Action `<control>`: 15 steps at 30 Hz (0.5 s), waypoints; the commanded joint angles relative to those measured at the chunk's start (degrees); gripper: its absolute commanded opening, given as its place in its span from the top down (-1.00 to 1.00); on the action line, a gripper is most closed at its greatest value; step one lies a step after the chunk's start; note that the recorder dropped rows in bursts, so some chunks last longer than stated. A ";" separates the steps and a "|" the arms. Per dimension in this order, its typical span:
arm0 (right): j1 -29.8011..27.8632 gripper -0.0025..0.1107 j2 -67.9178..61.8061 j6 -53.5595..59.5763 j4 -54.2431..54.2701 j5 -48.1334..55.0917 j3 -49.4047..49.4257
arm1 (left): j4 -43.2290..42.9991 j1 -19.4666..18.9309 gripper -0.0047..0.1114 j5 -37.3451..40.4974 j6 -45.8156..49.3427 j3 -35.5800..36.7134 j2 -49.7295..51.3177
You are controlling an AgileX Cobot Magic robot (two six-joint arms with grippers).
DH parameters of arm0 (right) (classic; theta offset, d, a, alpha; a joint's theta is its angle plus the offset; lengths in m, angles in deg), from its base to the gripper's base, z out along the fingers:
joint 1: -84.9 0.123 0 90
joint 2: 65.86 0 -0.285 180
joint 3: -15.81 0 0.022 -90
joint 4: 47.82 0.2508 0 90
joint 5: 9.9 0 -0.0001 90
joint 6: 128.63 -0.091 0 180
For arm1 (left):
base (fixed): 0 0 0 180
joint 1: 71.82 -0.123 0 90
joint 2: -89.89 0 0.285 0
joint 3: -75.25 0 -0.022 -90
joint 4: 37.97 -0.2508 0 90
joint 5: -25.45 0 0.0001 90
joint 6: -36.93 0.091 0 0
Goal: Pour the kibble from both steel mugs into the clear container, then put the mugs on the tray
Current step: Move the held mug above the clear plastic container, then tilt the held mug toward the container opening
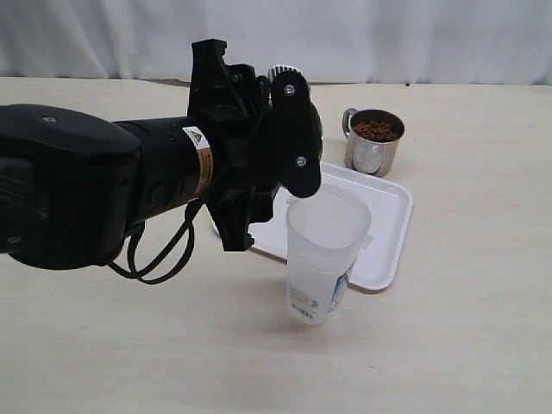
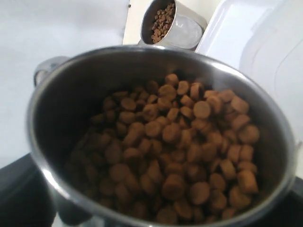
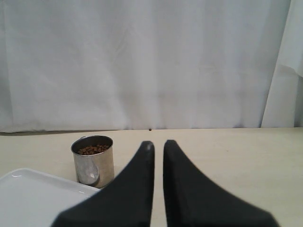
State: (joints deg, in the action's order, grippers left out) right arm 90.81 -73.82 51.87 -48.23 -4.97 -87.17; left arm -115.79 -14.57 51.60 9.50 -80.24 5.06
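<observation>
Exterior view: left gripper (image 1: 291, 138) raised over mid-table, just beside the container (image 1: 323, 250) rim. Container upright, tray (image 1: 392, 207) behind it, second mug (image 1: 373, 151) of kibble (image 1: 376, 129) beyond, toward the far edge.
Left wrist view: mug (image 2: 61, 109) full of kibble, clamped in the left gripper.
Right wrist view: right gripper (image 3: 158, 146) fingers nearly together, holding nothing; second mug just beside the tray.

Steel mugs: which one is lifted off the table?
The mug close in the left wrist view, held by the left gripper; the other mug stands on the table.
</observation>
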 commanded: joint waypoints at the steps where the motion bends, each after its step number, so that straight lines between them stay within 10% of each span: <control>1: 0.29 0.86 0.17 -0.02 -0.01 -0.37 0.20 | 1.13 0.12 0.92 -0.80 1.16 -0.66 -0.04; 15: 0.29 0.86 0.17 -0.02 -0.01 -0.37 0.20 | 4.25 0.77 0.92 0.97 5.31 -0.66 1.34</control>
State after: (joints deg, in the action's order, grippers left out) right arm 90.81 -73.82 51.87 -48.23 -4.97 -87.17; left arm -111.05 -14.44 51.56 14.73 -80.24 6.73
